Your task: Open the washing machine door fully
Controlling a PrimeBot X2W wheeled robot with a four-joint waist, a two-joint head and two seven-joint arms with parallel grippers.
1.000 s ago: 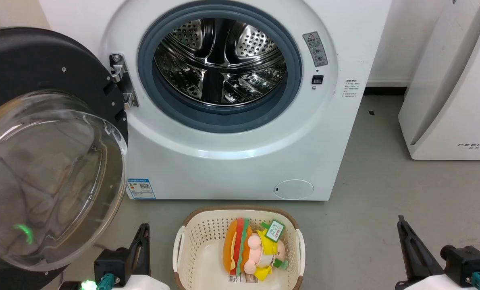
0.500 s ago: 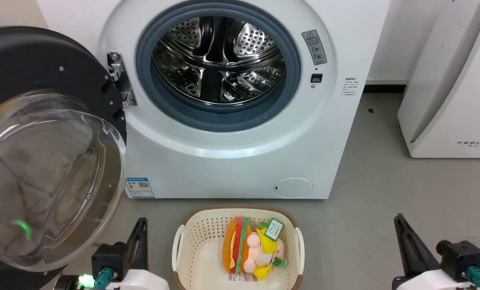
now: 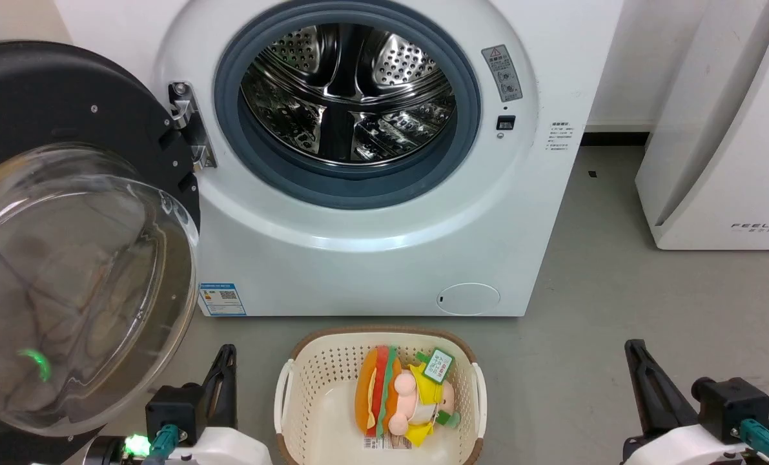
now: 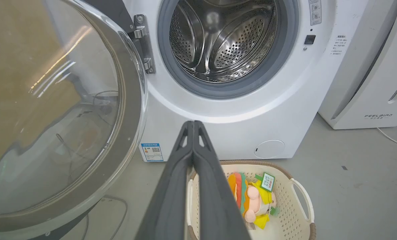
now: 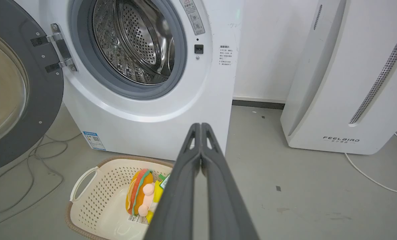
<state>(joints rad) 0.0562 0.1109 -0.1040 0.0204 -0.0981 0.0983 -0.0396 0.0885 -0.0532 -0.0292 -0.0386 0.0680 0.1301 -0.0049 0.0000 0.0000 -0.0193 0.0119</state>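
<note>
Washing machine door (image 3: 81, 258) stands swung wide at the left of the washing machine (image 3: 371, 245), its edge cut off in the head view. Right wrist view adds cables (image 5: 62, 176) on the floor (image 5: 285, 186) beneath it. Left end effector (image 4: 193, 126) and right end effector (image 5: 201, 127) are clenched, empty; the left one hides part of the basket (image 4: 298, 200).

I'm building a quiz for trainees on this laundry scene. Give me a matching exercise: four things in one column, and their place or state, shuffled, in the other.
1 washing machine door
2 basket
3 left gripper
4 white appliance

a shut, holding nothing
b swung open, left of the drum
c on the floor before the washing machine, plush toy inside
d right of the washing machine

Pairs: 1-b, 2-c, 3-a, 4-d
</note>
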